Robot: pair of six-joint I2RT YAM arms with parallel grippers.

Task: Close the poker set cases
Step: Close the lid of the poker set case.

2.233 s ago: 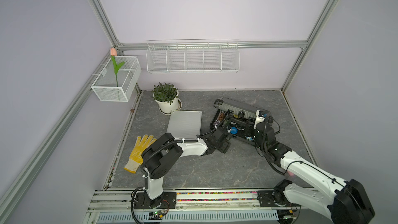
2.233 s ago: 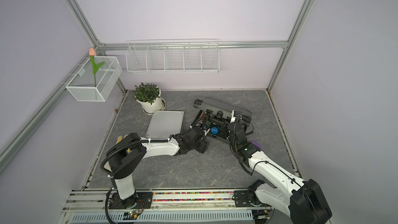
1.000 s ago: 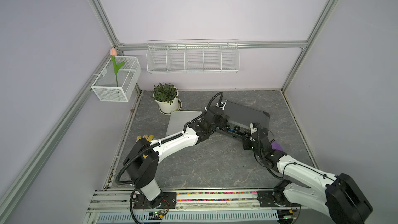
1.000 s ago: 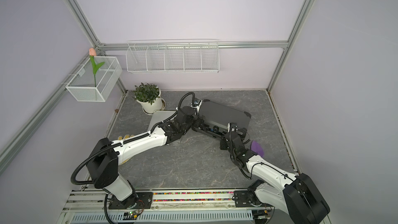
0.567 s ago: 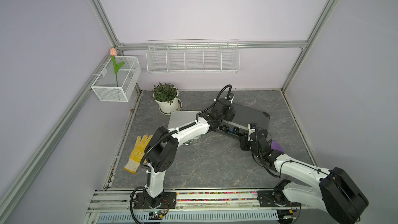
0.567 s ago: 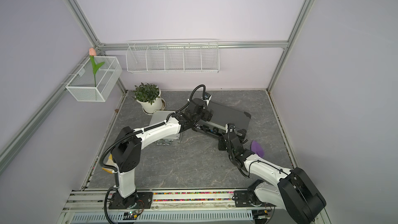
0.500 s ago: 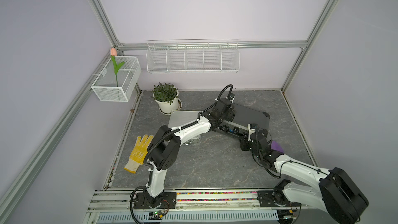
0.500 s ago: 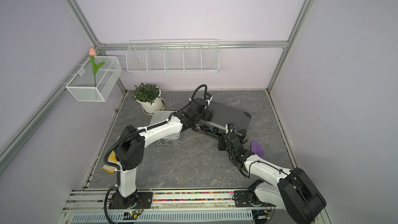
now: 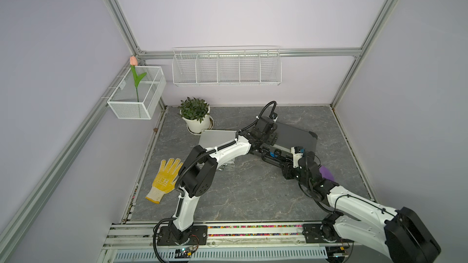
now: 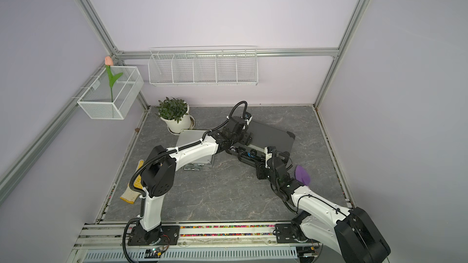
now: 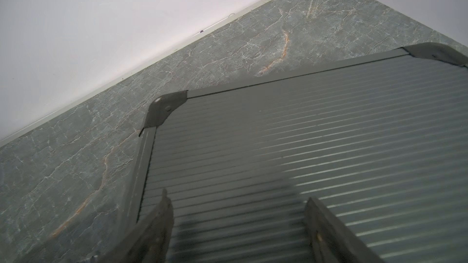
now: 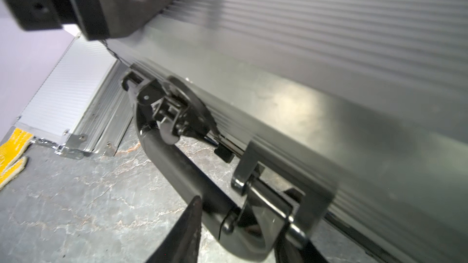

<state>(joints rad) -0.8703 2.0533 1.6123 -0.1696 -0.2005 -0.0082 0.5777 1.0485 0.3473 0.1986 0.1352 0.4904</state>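
Dark grey case (image 9: pixel 295 136) lies toward the right rear of the grey marbled table (image 9: pixel 248 193), its ribbed lid lowered almost flat but with a narrow gap along the front edge where small coloured contents show in both top views. Silver case (image 9: pixel 215 136) sits just beside it on its left, lid down, partly hidden under the left arm. The left gripper (image 11: pixel 238 226) rests over the ribbed lid of the dark grey case near its left rear corner; its two fingers (image 11: pixel 154 226) stand spread wide with only the ribs between them, gripping nothing. The right gripper (image 12: pixel 243 231) is at the front face of the same case, by the black carrying handle (image 12: pixel 182 170); one dark fingertip (image 12: pixel 187 226) lies against the handle bar and the other side is cut off by the picture's edge, so I cannot tell whether the jaws pinch the handle or merely sit beside it. A black latch (image 12: pixel 174 112) hangs at the seam, apparently unfastened. Near the silver case's front corner lies a yellow glove (image 9: pixel 164 178). A potted plant (image 9: pixel 196 115) stands behind the silver case, and a purple object (image 9: pixel 325 173) lies on the table beside the right arm.
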